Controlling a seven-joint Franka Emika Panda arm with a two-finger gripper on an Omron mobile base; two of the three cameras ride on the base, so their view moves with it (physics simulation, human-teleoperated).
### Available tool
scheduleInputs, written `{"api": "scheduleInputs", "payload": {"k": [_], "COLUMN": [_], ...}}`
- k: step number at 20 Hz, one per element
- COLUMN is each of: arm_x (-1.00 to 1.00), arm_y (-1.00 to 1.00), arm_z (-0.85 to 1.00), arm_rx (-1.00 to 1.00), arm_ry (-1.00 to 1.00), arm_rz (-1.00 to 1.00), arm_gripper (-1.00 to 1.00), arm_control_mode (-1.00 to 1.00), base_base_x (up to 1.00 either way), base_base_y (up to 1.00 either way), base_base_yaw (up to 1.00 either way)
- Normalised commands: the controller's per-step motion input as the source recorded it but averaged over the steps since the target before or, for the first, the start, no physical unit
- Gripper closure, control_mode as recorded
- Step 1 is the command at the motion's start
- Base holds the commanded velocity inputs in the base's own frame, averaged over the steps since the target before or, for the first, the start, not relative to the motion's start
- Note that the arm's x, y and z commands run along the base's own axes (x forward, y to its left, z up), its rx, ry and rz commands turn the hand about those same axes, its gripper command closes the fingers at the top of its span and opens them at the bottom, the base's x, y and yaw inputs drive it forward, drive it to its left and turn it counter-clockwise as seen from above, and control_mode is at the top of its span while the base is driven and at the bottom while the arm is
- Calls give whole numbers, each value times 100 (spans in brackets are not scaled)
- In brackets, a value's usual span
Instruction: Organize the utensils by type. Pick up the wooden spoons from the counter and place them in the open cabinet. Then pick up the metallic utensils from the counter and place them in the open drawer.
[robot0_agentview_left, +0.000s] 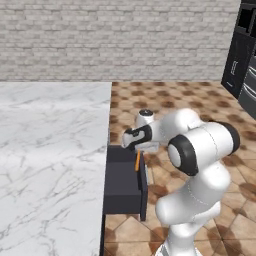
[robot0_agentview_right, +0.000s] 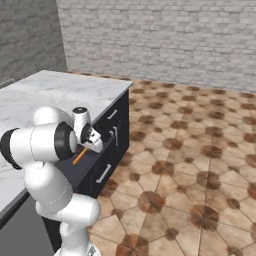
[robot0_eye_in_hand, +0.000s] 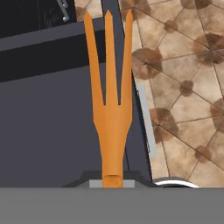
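Over the open drawer: gripper hanging just above the dark interior, near the drawer's front edge.
Gripper state: clamped on the neck of the orange fork; prongs pointing out sideways from the fingers, roughly level.
Fork position: above the open drawer, toward its handle side; not yet resting on the floor, as far as can be judged.
Step in hand: likely lowering and releasing the fork inside the drawer.
To do well: shift slightly inward from the drawer front, toward the counter; lower until prongs sit close to the floor; then part the jaws.
Risk: release too near the drawer front could tip the fork onto the tiled floor.
Afterwards: lift straight up, clear of the drawer sides.
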Motion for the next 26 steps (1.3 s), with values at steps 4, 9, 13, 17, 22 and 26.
{"api": "scheduleInputs", "payload": {"k": [4,9,13,17,22,26], "arm_x": [35,25,20,20,16,6], "arm_y": [0,3,6,3,1,0], "arm_z": [-36,-36,-45,-45,-43,-48], "arm_rx": [0,0,0,0,0,0], "arm_ry": [0,0,2,3,0,1], "arm_rz": [-1,0,0,0,0,0], "arm_gripper": [100,100,100,100,100,100], "arm_control_mode": [-100,-100,-100,-100,-100,-100], "base_base_x": [0,0,0,0,0,0], "base_base_y": [0,0,0,0,0,0], "base_base_yaw": [0,0,0,0,0,0]}}
